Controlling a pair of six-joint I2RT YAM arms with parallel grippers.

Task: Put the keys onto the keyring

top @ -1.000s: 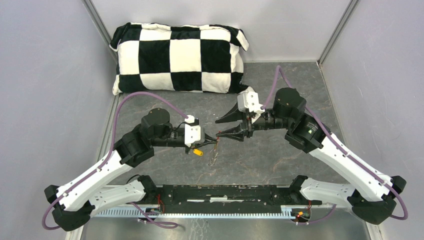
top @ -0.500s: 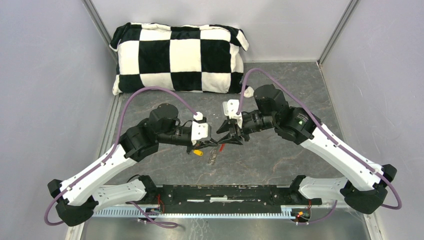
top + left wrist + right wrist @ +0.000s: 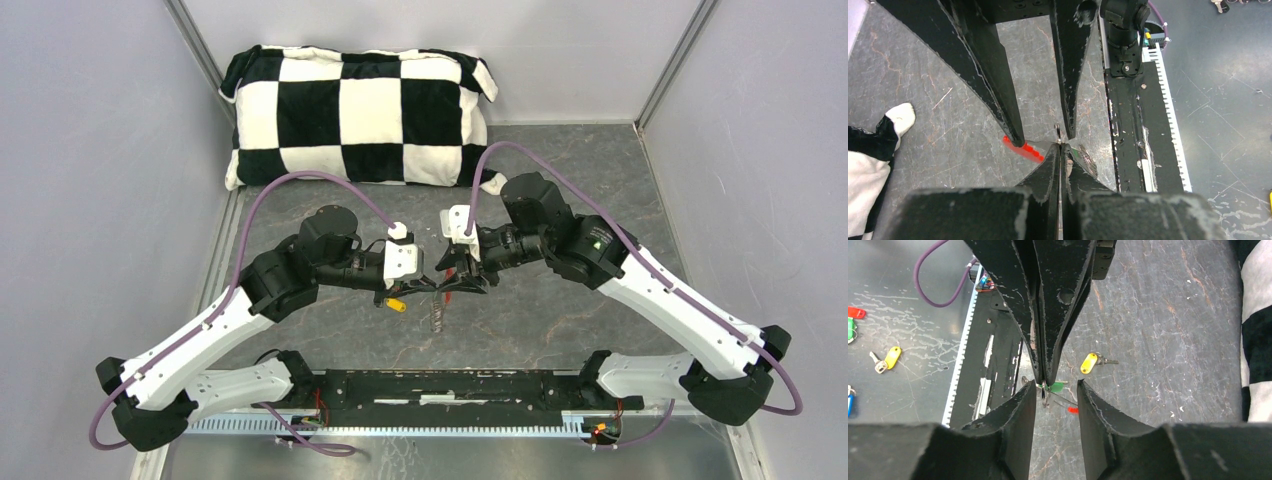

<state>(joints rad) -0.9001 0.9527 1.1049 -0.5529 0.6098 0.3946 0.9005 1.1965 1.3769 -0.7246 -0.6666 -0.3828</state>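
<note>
My left gripper is shut on the thin grey wire of the keyring and holds it above the table. The red tag hangs just right of the tips. The green key sits at the same tips, partly hidden. My right gripper is open and faces the left gripper. Its jaws stand either side of the ring wire. One of its fingers touches the red tag. The yellow key lies loose on the table, under the left gripper in the top view.
A black-and-white checkered pillow lies at the back. A black rail runs along the near edge. Grey walls stand on both sides. Several spare keys lie on the floor beyond the rail.
My right arm has swung left and its open gripper has closed in on the left gripper's tips. My left gripper has moved slightly right, still shut on the ring.
</note>
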